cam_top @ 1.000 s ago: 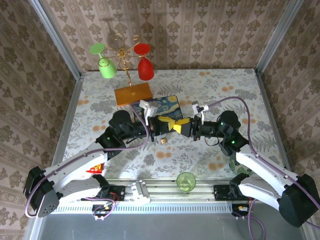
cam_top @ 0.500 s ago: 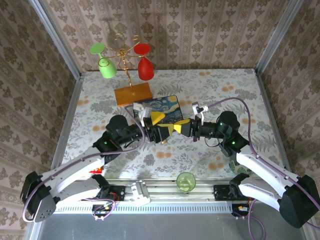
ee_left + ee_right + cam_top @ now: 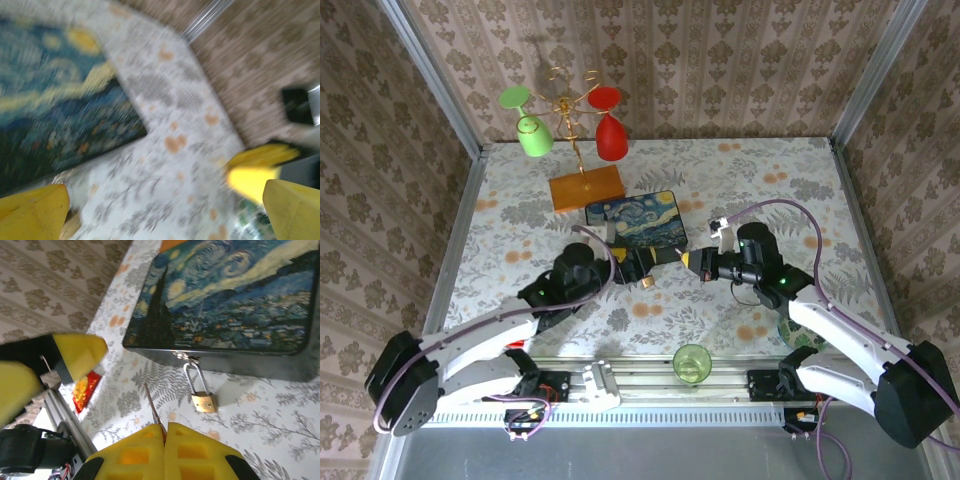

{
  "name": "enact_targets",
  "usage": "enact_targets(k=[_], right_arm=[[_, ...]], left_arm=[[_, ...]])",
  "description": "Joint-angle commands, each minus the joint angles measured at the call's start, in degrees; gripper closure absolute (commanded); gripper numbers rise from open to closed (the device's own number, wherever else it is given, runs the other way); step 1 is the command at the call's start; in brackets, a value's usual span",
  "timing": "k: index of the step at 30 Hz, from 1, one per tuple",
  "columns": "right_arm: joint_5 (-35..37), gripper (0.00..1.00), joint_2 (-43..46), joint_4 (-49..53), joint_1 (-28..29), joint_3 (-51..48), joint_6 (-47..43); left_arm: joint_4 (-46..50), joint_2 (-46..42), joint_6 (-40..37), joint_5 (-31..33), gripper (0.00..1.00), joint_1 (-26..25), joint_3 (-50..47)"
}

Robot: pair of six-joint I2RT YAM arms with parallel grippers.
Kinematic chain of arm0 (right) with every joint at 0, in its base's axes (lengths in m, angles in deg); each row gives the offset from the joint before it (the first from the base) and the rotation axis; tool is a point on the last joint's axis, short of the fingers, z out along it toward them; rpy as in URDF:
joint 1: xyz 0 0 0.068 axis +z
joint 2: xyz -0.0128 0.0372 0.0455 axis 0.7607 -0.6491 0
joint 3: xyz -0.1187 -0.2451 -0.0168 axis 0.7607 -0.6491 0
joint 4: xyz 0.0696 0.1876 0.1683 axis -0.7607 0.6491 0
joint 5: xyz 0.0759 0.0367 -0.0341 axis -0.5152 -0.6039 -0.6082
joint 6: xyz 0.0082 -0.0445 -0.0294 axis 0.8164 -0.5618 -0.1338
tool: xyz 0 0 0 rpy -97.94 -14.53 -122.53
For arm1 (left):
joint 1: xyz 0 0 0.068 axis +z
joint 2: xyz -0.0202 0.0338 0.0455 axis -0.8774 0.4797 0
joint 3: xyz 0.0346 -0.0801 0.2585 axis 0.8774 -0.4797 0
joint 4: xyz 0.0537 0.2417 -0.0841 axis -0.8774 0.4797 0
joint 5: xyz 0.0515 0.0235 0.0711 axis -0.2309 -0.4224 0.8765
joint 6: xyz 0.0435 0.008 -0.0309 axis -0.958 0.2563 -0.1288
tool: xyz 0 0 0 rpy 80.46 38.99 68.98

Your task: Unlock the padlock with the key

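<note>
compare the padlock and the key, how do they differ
The padlock is a chunky brass body with a silvery shackle; the key is a thin dark sliver. The padlock hangs on the clasp of the painted box; the key is pinched in the shut right end effector. Both are tiny beside that box.

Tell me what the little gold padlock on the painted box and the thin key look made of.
Small gold padlock: likely brass, with a satin yellow body. Its shackle looks like polished steel, silvery with glints. Thin dark key, pinched in the right tool: probably metal, a slim rigid blade; finish too small to tell.
</note>
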Motion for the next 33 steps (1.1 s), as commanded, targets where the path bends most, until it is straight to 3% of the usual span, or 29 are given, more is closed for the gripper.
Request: enact_targets(k=[1,6,15,22,25,33], right_arm=[[4.6,1.0,0.0,3.8,-0.1,0.1,-0.6],[4.7,1.0,-0.4,4.0,-0.2,-1.0,-0.4],[4.3,1.0,0.5,2.3,-0.2,-3.9,0.5],[4.5,1.0,0.6,1.9,-0.1,-4.8,0.5],[4.5,1.0,0.2,1.4,-0.2,-5.0,0.6],[4.3,1.0,-0.9,1.1,-0.1,-4.6,0.3]], left_arm=[[-0.1,2.1,1.5,2.9,0.0,-1.3,0.4],[-8.1,8.4,4.1,1.7,0.0,-0.4,-3.3],[-12.6,16.0,6.0,4.5,0.14,-0.5,-4.3],[-8.4,20.5,7.3,9.1,0.19,-0.9,-2.1],[-11.0,22.2,7.9,9.6,0.22,-1.4,-2.4],[-14.9,28.4,7.0,7.3,0.32,-1.9,-0.4]])
